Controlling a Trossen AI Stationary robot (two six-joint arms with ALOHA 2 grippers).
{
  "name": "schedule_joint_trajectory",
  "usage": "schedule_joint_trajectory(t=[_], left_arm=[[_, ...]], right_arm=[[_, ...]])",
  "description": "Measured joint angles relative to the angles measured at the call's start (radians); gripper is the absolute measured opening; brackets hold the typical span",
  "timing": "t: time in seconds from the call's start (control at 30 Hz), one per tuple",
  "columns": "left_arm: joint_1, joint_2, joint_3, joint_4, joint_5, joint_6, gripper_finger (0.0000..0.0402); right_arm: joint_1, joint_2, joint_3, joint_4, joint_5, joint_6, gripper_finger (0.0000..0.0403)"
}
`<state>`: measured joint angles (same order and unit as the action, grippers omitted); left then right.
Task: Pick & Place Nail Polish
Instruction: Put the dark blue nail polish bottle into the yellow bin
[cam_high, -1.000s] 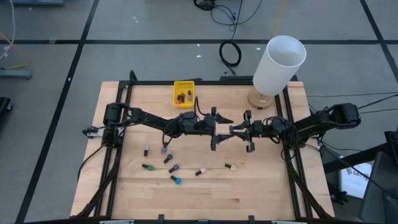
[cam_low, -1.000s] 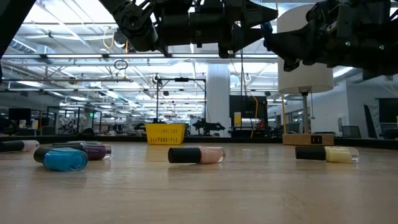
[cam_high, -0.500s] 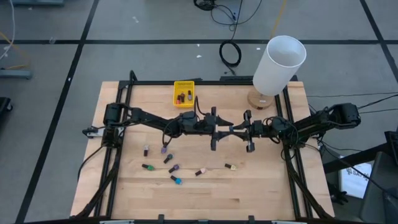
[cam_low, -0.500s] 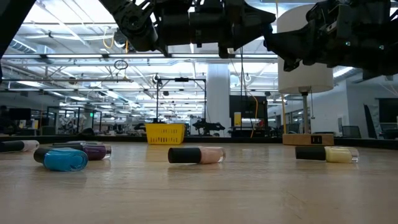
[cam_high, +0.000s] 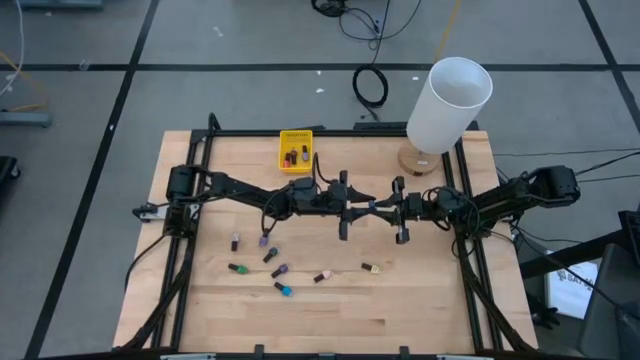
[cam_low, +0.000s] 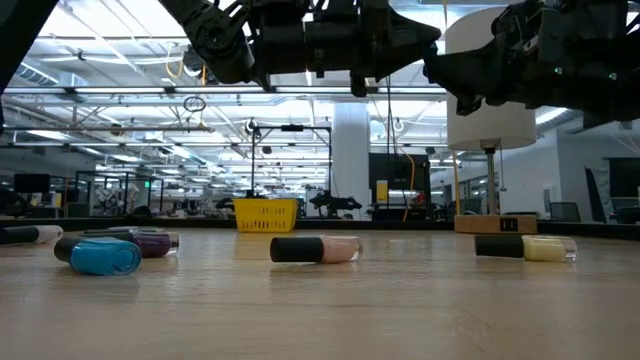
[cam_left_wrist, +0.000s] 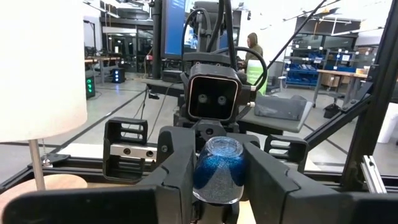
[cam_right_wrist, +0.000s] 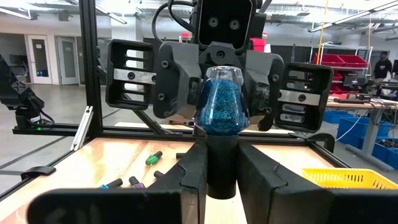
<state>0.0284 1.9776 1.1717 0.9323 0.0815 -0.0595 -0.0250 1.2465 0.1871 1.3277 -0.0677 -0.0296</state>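
A blue glitter nail polish bottle (cam_right_wrist: 221, 102) with a dark cap hangs in the air over the table's middle, between my two grippers. My right gripper (cam_right_wrist: 221, 168) comes from the table's right and is shut on the bottle. My left gripper (cam_left_wrist: 219, 171) meets it from the left, not yet shut on the bottle. In the high view the two meet at the bottle's place, left gripper (cam_high: 352, 209) against right gripper (cam_high: 388, 210). Several more nail polish bottles lie on their sides on the wood, such as a teal one (cam_high: 283, 290) and a beige one (cam_low: 315, 249). My left gripper has the bottle's blue glass body (cam_left_wrist: 217, 180) between its two part-open fingers, one on each side. It comes in level from the table's left. The bottle is well clear of the table. My right gripper pinches the dark cap (cam_right_wrist: 221, 158) between its two fingers, level from the table's right, fingers lying along the bottle. The glass body sticks out beyond the fingertips toward the left gripper.
A small yellow bin (cam_high: 295, 152) with a few bottles in it stands at the far middle. A white lamp (cam_high: 448, 105) on a wooden foot stands at the far right. Loose bottles (cam_high: 270, 256) lie scattered near the front, below and left of the grippers.
My left gripper's fingers have closed in on the bottle's glass body, not yet holding it, while my right gripper keeps the cap. Both arms have stayed in place above the table's middle.
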Motion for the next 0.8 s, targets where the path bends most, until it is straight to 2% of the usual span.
schedule_joint_trajectory(t=[0.17,0.4,0.8], left_arm=[[0.0,0.0,0.0,-0.009,0.034,-0.015,0.0154],[0.0,0.0,0.0,-0.026,0.032,-0.02,0.0215],[0.0,0.0,0.0,-0.021,0.03,-0.005,0.0225]], right_arm=[[0.0,0.0,0.0,0.0,-0.011,-0.002,0.0051],[0.0,0.0,0.0,0.0,-0.008,-0.002,0.0051],[0.0,0.0,0.0,0.0,-0.006,-0.009,0.0051]])
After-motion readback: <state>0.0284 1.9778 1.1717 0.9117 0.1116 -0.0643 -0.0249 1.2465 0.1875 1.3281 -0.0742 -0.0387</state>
